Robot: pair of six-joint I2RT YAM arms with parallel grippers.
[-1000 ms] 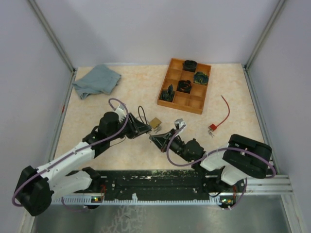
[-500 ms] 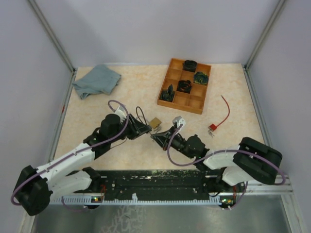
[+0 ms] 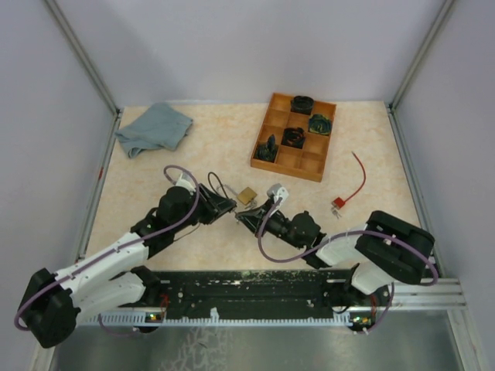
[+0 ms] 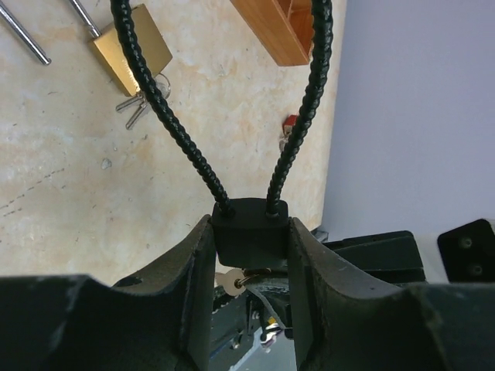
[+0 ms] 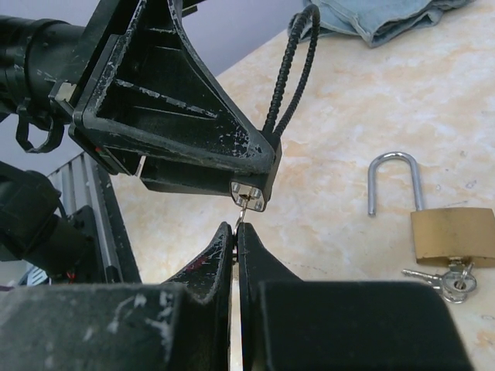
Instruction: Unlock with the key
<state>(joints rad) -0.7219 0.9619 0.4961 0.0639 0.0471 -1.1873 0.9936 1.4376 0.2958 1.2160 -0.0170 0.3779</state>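
Observation:
My left gripper (image 4: 249, 259) is shut on a black padlock (image 4: 249, 232), gripping the sides of its body. The lock's black cable shackle (image 4: 305, 116) loops away from the fingers. In the right wrist view the lock's metal keyhole face (image 5: 252, 194) points at my right gripper (image 5: 236, 229). That gripper is shut on a small silver key (image 5: 243, 211), and the key's tip sits in the keyhole. From above, the left gripper (image 3: 227, 207) and the right gripper (image 3: 241, 217) meet tip to tip over the middle of the table.
A brass padlock (image 5: 453, 236) lies just beyond the grippers, with one shackle leg out of its body and a bunch of keys (image 5: 445, 280) hanging from it. Farther back are a wooden compartment tray (image 3: 294, 158), a blue cloth (image 3: 155, 127) and a red cable (image 3: 352, 185).
Both grippers have shifted slightly left and toward the back. The right gripper has stayed at the black padlock held by the left. Neither grip has changed.

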